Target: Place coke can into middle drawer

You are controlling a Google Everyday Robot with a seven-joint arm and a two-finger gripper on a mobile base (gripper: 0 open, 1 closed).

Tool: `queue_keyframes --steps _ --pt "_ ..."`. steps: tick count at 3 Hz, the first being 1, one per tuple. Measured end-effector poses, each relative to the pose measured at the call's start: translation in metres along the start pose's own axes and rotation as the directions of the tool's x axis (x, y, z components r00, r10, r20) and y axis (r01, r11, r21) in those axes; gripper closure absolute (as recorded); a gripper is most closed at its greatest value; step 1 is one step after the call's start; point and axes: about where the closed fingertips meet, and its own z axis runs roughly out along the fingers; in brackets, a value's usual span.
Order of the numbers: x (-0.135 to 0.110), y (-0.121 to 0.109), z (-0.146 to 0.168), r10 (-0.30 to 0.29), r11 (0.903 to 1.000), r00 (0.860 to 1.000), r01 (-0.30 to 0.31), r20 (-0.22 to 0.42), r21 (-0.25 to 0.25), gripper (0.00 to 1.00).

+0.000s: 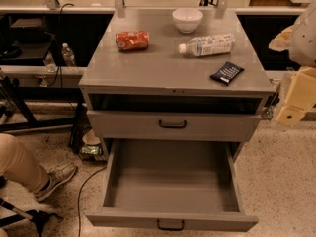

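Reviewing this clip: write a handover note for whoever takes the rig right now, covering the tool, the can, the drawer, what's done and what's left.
The tool is at the right edge of the view, beside the cabinet's front right corner, well away from the coke can.
The coke can lies on its side on the cabinet top, rear left.
The middle drawer is pulled out.
Also on top are the bowl, the water bottle and the dark packet.
Done: drawer open.
Left: reach the can, grasp it, carry it forward, set it in the drawer.
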Motion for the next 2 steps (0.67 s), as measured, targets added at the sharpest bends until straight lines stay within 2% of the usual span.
queue_keyframes --steps 1,2 --pt "0.0 0.0 0.0 0.0 1.0 1.0 0.0 0.0 0.0 0.0" --pt "-0.018 -0.025 0.002 0.01 0.9991 0.997 -0.013 0.071 0.039 0.0"
